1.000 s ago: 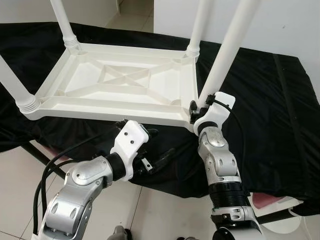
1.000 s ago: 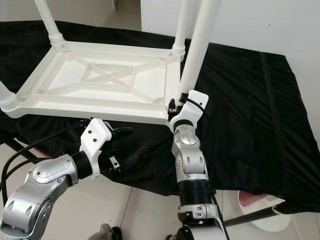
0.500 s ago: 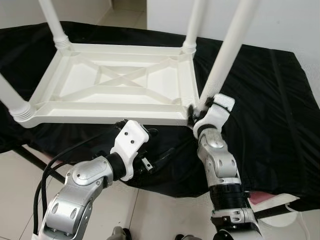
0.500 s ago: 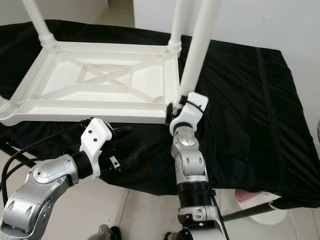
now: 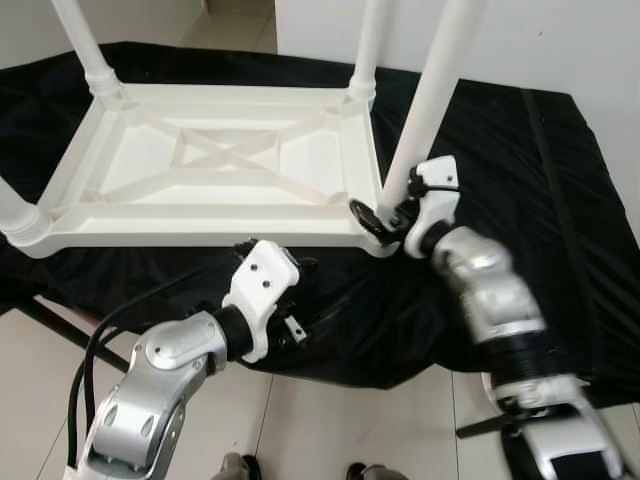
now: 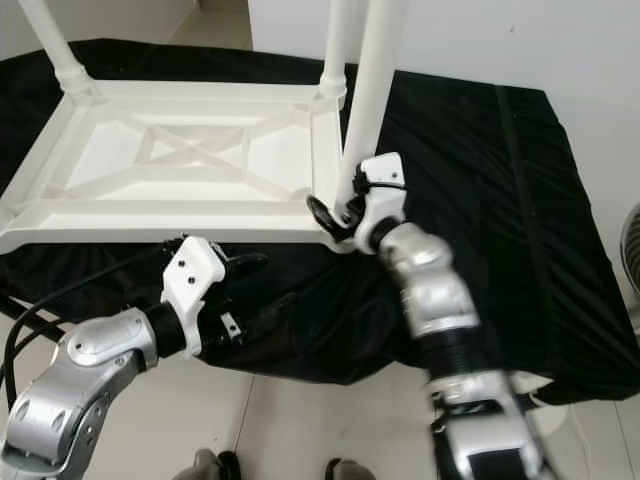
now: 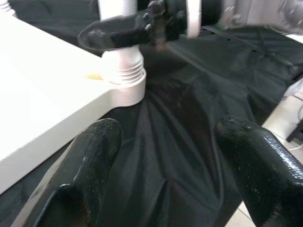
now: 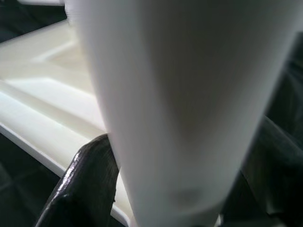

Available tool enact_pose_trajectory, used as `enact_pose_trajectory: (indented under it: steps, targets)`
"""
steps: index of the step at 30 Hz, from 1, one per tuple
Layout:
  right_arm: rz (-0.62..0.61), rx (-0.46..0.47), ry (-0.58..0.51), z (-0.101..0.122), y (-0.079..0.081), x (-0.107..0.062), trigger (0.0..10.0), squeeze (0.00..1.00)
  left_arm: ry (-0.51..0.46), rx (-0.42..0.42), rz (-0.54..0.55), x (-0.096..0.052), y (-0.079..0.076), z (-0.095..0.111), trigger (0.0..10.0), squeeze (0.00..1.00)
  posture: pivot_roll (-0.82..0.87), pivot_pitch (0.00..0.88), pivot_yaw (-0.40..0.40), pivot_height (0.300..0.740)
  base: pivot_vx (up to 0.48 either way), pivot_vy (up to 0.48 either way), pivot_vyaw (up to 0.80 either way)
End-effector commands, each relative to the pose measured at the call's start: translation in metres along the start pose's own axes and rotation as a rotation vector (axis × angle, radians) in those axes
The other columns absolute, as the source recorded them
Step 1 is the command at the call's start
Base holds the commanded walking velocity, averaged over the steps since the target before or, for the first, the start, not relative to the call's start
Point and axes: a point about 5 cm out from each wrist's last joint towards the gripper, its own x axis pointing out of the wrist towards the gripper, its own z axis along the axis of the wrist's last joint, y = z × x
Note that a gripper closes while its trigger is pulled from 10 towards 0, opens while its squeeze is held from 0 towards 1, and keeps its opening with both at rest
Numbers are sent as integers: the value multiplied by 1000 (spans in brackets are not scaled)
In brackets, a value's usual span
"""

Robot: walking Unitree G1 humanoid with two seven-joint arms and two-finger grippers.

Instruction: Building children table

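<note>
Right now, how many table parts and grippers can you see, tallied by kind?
White table legs standing in the corners: 4, including the near right leg
White upturned tabletop: 1
Black cloth: 1
Grippers: 2, the left gripper and the right gripper
Total: 8

White children's table (image 5: 215,165) lies upside down, legs (image 5: 432,95) upright.

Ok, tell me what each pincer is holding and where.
Right pincer grips the table leg near its base; left pincer is open and holds nothing.
</note>
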Motion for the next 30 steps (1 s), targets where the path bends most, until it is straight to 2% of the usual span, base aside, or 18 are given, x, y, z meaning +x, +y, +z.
enact_pose_trajectory:
  steps: [1, 2, 3, 4, 5, 7, 11, 12, 13, 14, 15, 16, 20, 22, 25, 27, 28, 30]
  targets:
    - [70, -4, 25, -7, 7, 2, 10000, 0, 10, -7, 82, 0, 4, -1, 10000, 0, -8, 192, 33, 740, 0, 0, 0]
    - [167, -22, 56, -9, 7, 2, 10000, 0, 10, -6, 84, -1, 4, -1, 10000, 0, -4, 192, 35, 740, 0, 0, 0]
    - [167, -22, 56, -9, 7, 2, 10000, 0, 10, -6, 84, -1, 4, -1, 10000, 0, -4, 192, 35, 740, 0, 0, 0]
    - [266, 3, 89, -13, 9, 2, 10000, 0, 11, -5, 85, -1, 4, -1, 10000, 0, -1, 193, 36, 740, 0, 0, 0]
    - [266, 3, 89, -13, 9, 2, 10000, 0, 11, -5, 85, -1, 4, -1, 10000, 0, -1, 193, 36, 740, 0, 0, 0]
    - [411, 29, 115, -16, 14, 2, 10000, 0, 11, -4, 86, -2, 5, 0, 10000, 0, 4, 194, 39, 740, 0, 0, 0]
    - [482, 60, 116, -17, 16, 6, 10000, 0, 13, -2, 88, -2, 5, 0, 10000, 0, 9, 196, 40, 740, 0, 0, 0]
    - [494, 65, 116, -18, 16, 9, 8314, 0, 13, -1, 89, -2, 6, 0, 10000, 0, 9, 196, 40, 740, 0, 0, 0]
    - [494, 65, 116, -18, 16, 9, 8314, 0, 13, -1, 89, -2, 6, 0, 10000, 0, 9, 196, 40, 740, 0, 0, 0]
    - [499, 66, 115, -19, 15, 11, 2196, 0, 13, -1, 90, -2, 6, 0, 10000, 0, 9, 196, 40, 740, 0, 0, 0]
    - [499, 66, 115, -19, 15, 11, 2196, 0, 13, -1, 90, -2, 6, 0, 10000, 0, 9, 196, 40, 740, 0, 0, 0]
    - [491, 73, 111, -20, 14, 13, 0, 0, 13, -1, 91, -2, 6, 0, 10000, 0, 9, 196, 40, 740, 0, 0, 0]
    - [470, 84, 111, -21, 13, 14, 0, 0, 13, -2, 91, -3, 6, 0, 10000, 0, 12, 197, 37, 740, 0, 0, 0]
    - [369, 113, 159, -32, 12, 16, 0, 0, 12, -4, 91, -3, 5, 0, 10000, 0, 6, 192, 31, 740, 0, 0, 0]
    - [369, 113, 159, -32, 12, 16, 0, 0, 12, -4, 91, -3, 5, 0, 10000, 0, 6, 192, 31, 740, 0, 0, 0]
    - [295, 128, 185, -39, 13, 15, 0, 0, 11, -4, 91, -2, 4, 0, 10000, 0, 5, 190, 30, 740, 0, 0, 0]
    - [186, 160, 205, -45, 14, 14, 0, 0, 10, -6, 90, -2, 4, 0, 10000, 0, 1, 187, 27, 740, 0, 0, 0]
    - [186, 160, 205, -45, 14, 14, 0, 0, 10, -6, 90, -2, 4, 0, 10000, 0, 1, 187, 27, 740, 0, 0, 0]
